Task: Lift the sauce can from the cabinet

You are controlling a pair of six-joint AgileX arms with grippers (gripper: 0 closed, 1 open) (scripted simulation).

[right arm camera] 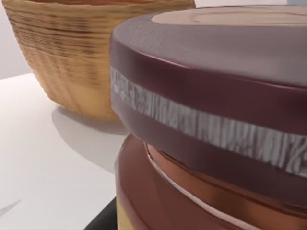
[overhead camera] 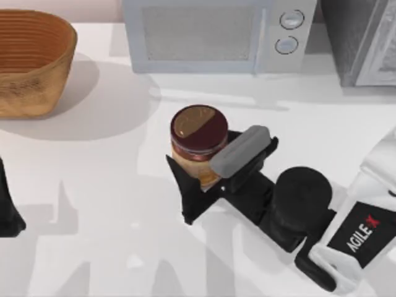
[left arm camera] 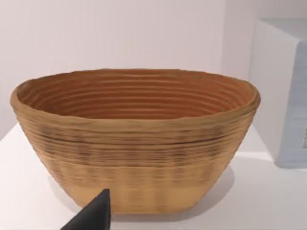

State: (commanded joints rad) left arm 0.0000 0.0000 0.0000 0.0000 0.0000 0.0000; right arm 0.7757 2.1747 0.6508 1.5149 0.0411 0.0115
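Top view: right pincer (overhead camera: 207, 176) clamped around small tan-bodied, maroon-lidded sauce can (overhead camera: 198, 143) on white tabletop (overhead camera: 111, 204). Best raised straight, grip firm. Left pincer (overhead camera: 9, 213) parked; state unclear.

Maroon-lidded tan sauce can (overhead camera: 198, 143)

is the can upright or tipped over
Upright. In the top view the can shows its round maroon lid face-on with the tan body below it, between the fingers of the right pincer. Whether it rests on the table cannot be told.
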